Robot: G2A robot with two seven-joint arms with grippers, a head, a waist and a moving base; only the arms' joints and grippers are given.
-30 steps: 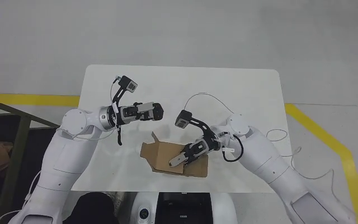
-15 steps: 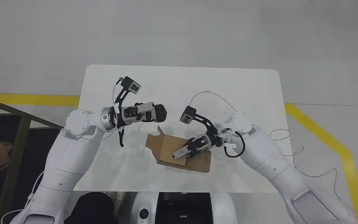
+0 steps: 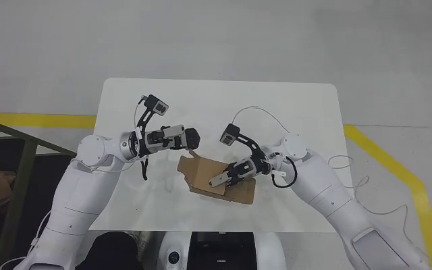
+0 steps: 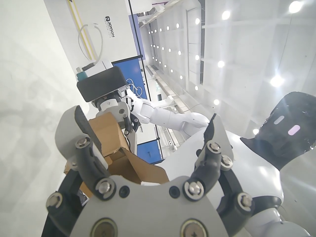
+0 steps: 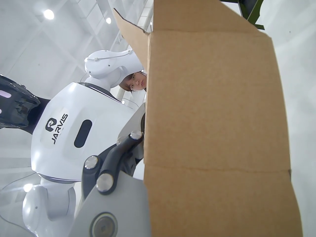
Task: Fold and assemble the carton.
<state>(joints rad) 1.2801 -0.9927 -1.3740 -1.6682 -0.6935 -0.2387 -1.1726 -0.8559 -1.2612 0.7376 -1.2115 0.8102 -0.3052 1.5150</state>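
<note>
Carton [image 3: 200,173] over white table [image 3: 283,108]; grey floor [image 3: 202,40], yellow stripe [image 3: 40,120].

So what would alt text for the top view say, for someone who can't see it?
Seen from above, the right gripper clamps a partly folded brown carton near the front edge of a white table. The left gripper hangs open close to the carton's raised corner flap.
</note>
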